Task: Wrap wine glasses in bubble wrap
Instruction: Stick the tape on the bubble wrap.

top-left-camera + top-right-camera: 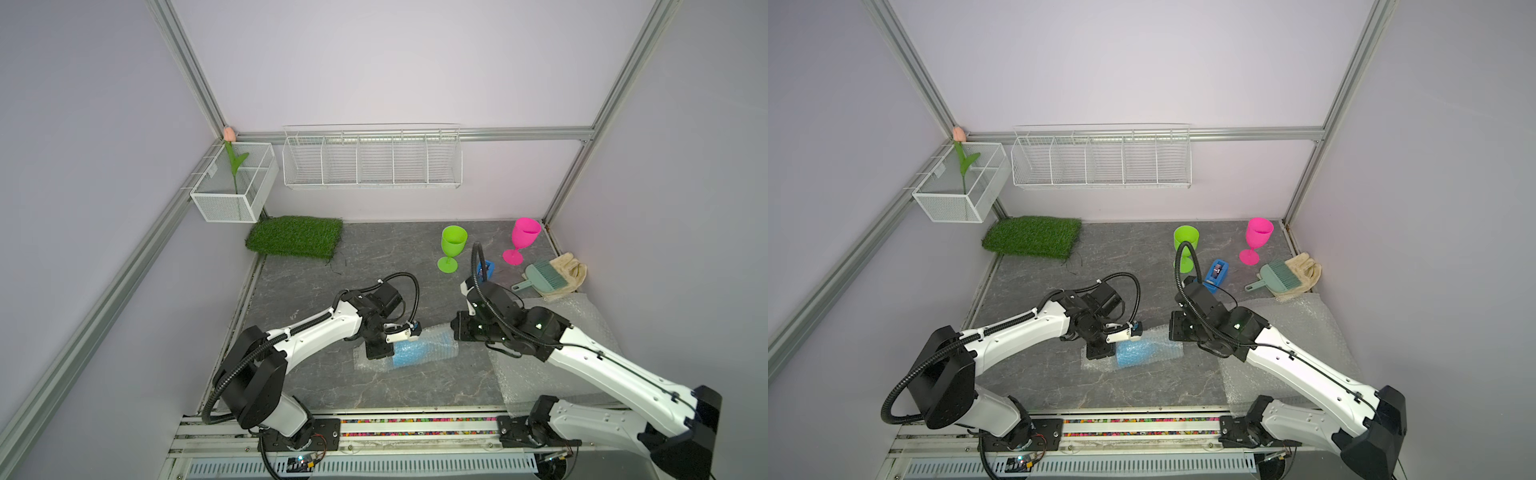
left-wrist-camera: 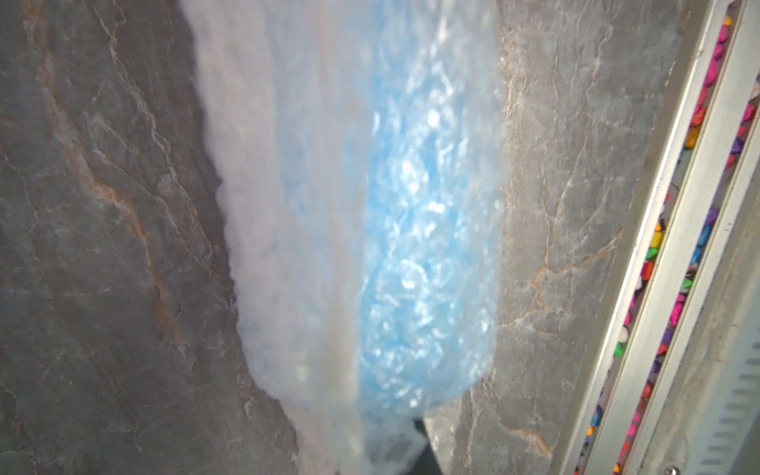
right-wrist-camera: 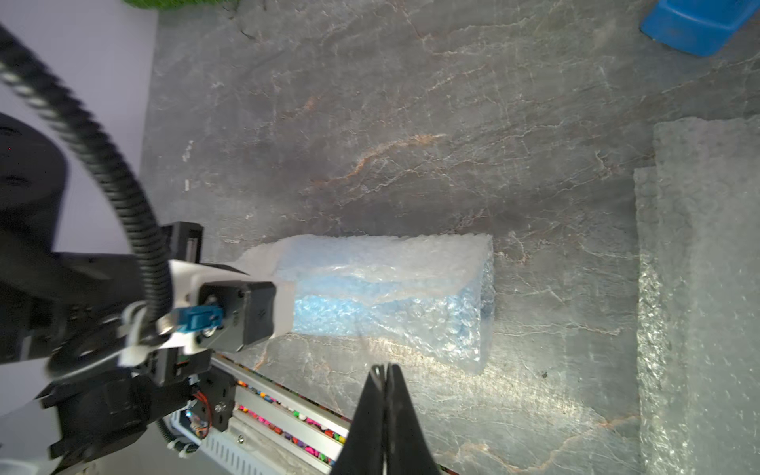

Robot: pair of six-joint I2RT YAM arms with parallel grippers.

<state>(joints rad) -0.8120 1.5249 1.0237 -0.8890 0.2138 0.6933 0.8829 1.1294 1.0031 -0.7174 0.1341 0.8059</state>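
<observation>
A grey stone-patterned table (image 1: 374,257) fills a lilac-walled booth. In both top views the blue glass (image 1: 409,353) lies on its side mid-table, rolled in bubble wrap (image 1: 440,340), with its long axis running across from one arm to the other. The left hand (image 1: 382,353) sits at the roll's left end and the right hand (image 1: 459,332) is just beside its right end. The green glass (image 1: 453,245) and pink glass (image 1: 524,239) stand upright and bare at the back right, and spare sheets (image 1: 1308,320) lie under the right arm. The left wrist view shows wrap running right up to that hand, which is closed and looks to be pinching the wrap's end. In the right wrist view the right hand's fingers (image 3: 401,395) are pressed together, empty, just short of the roll's side. Bare table surrounds the roll, so I judge there is room to turn it either way.
</observation>
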